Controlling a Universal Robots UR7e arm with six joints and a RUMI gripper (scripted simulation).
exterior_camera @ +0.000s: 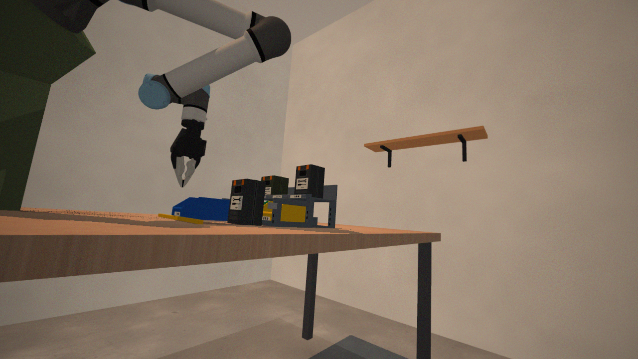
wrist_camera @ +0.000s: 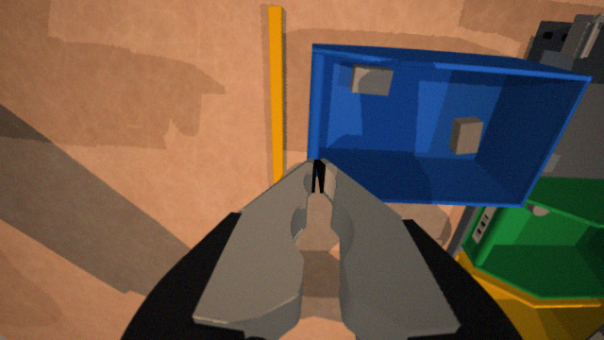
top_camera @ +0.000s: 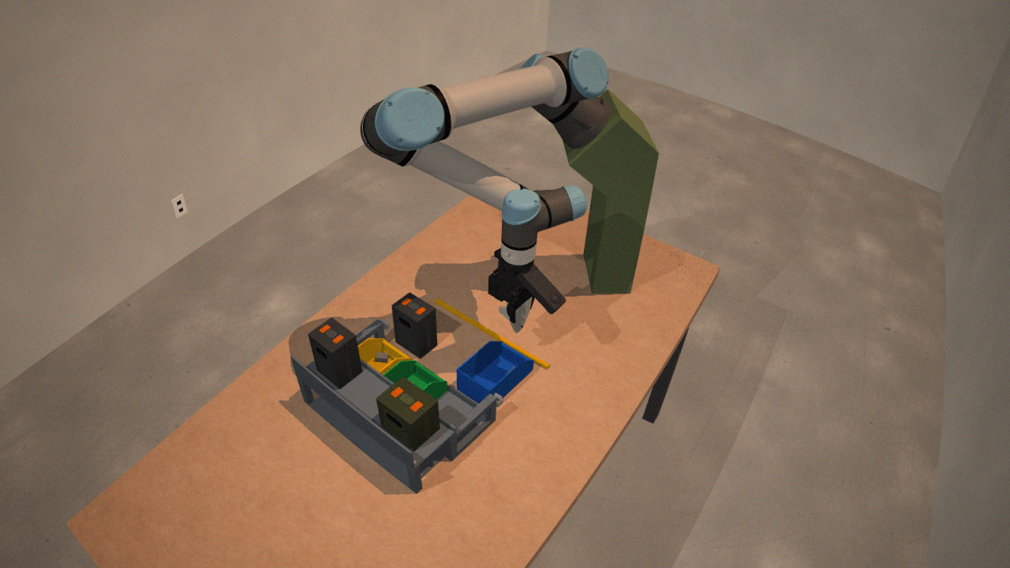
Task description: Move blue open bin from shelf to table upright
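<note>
The blue open bin [top_camera: 477, 383] [exterior_camera: 203, 209] [wrist_camera: 394, 123] stands upright on the table [top_camera: 565, 424], in front of the grey shelf [top_camera: 360, 425] [exterior_camera: 331, 192]. Whether the bin touches the shelf is unclear. In the wrist view, one grey part [wrist_camera: 373, 80] lies in the bin near its low front edge, and another part [wrist_camera: 466, 136] lies further back. My gripper [top_camera: 518, 329] [exterior_camera: 182, 184] [wrist_camera: 316, 161] is shut with nothing between its fingertips. It hangs above the bin's front end, clear of it.
A yellow strip [top_camera: 458, 315] [exterior_camera: 180, 218] [wrist_camera: 276, 94] lies in front of the bin. A green bin [top_camera: 417, 378] and a yellow bin [top_camera: 374, 351] sit at the shelf. A dark case [top_camera: 415, 328] [exterior_camera: 244, 203] stands on the table; two more cases stand on top of the shelf.
</note>
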